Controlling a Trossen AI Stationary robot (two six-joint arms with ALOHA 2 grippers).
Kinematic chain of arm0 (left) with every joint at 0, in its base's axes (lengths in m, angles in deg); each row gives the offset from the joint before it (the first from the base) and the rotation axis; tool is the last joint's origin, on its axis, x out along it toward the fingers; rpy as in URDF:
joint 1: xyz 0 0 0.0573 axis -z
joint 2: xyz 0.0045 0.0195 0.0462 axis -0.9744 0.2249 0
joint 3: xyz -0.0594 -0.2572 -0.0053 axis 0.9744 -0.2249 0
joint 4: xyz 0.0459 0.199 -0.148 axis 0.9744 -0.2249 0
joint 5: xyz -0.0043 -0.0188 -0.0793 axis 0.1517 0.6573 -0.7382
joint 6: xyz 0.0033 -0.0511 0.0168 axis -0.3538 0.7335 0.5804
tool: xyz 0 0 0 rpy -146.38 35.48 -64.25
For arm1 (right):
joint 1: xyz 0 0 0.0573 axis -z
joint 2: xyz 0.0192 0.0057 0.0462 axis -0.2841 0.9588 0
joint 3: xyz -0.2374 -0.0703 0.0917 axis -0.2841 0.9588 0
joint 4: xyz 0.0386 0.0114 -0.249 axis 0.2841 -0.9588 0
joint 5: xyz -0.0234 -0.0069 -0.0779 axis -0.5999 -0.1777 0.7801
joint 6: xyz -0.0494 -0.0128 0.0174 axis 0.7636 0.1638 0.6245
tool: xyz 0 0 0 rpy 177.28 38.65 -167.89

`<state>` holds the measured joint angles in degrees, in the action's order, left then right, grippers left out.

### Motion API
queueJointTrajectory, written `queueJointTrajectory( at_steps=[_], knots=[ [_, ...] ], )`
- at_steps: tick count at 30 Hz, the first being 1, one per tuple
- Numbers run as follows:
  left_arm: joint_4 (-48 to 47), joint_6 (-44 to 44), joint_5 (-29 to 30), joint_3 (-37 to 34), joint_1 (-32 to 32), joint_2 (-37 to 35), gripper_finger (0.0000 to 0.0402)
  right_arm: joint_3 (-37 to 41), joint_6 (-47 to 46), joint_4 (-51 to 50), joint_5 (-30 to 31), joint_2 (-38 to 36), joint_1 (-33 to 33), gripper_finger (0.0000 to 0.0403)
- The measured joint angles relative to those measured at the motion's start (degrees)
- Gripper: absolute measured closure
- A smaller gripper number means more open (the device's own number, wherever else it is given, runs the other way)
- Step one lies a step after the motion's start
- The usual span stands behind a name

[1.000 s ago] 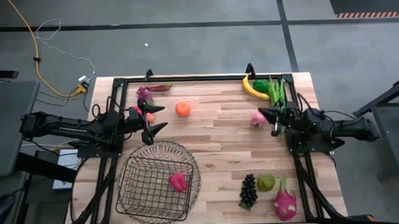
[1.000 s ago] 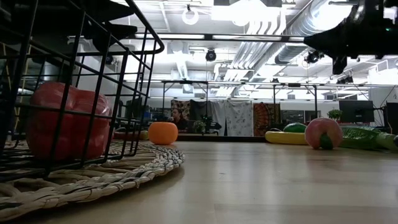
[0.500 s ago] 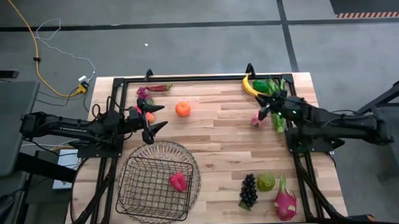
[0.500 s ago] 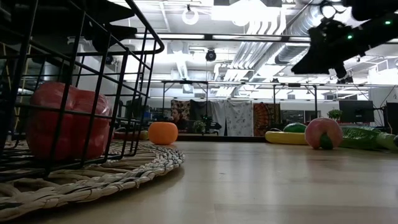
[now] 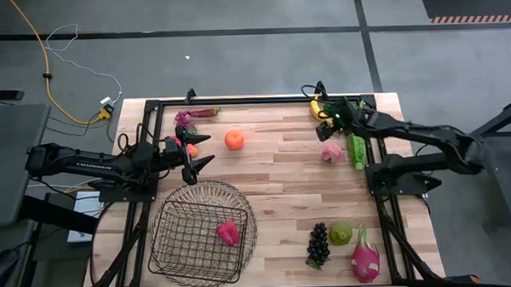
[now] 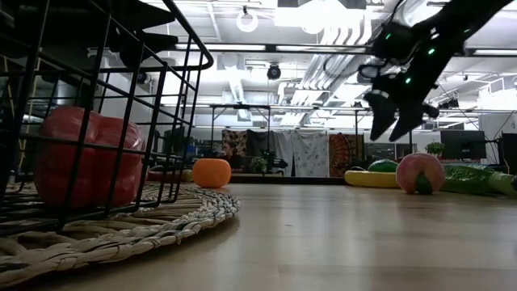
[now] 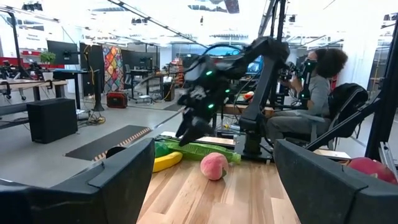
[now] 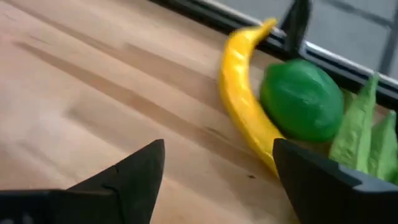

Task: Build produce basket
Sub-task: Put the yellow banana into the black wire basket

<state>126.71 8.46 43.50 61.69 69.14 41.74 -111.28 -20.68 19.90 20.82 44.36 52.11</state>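
Observation:
The wire basket (image 5: 188,248) stands on a woven mat near the table's front left, with one red piece (image 5: 228,233) lying inside. The produce is spread over the table: an orange (image 5: 234,139), a pink peach (image 5: 331,151), and a yellow banana (image 8: 242,102) beside a green lime (image 8: 301,99) and green beans (image 5: 356,148) at the far right. My right gripper (image 6: 393,121) hangs open above the table next to the banana, fingers slanting down, touching nothing. My left gripper (image 5: 196,151) waits open at the far left, above the table.
Dark grapes (image 5: 318,243), a green pear (image 5: 340,233) and a pink dragon fruit (image 5: 366,255) lie at the near right. More produce (image 5: 186,119) sits at the far left corner. A black frame (image 5: 237,100) edges the table. A person (image 7: 317,87) sits beyond the table's right side.
My right gripper has swung toward the table's far edge and a little to the left, from beside the peach to over the banana. It has tipped from about level to slanting down, and its fingers have opened. No produce has moved.

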Motion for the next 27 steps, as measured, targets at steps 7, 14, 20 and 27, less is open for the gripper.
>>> queueJointTrajectory(
  at_steps=[7, 14, 20, 27],
  knots=[
    [0.0, 0.0, 0.0, 0.0, 0.0, 0.0, 0.0085, -3.3, 3.0, 0.0, -1.8, 11.2, 5.6, 0.0107],
    [0.0, 0.0, 1.4, 0.0, 0.0, 0.0, 0.0085, -4.9, 7.0, 0.1, -1.7, 17.9, 6.9, 0.0107],
    [0.0, 0.0, 1.5, 0.0, 0.0, 0.0, 0.0085, -5.2, 9.2, 1.7, 2.7, 22.3, 6.9, 0.0107],
    [0.0, 0.0, 1.5, 0.0, 0.0, 0.0, 0.0085, -5.2, 9.5, 2.2, 5.8, 25.8, 6.9, 0.0107]
  ],
)
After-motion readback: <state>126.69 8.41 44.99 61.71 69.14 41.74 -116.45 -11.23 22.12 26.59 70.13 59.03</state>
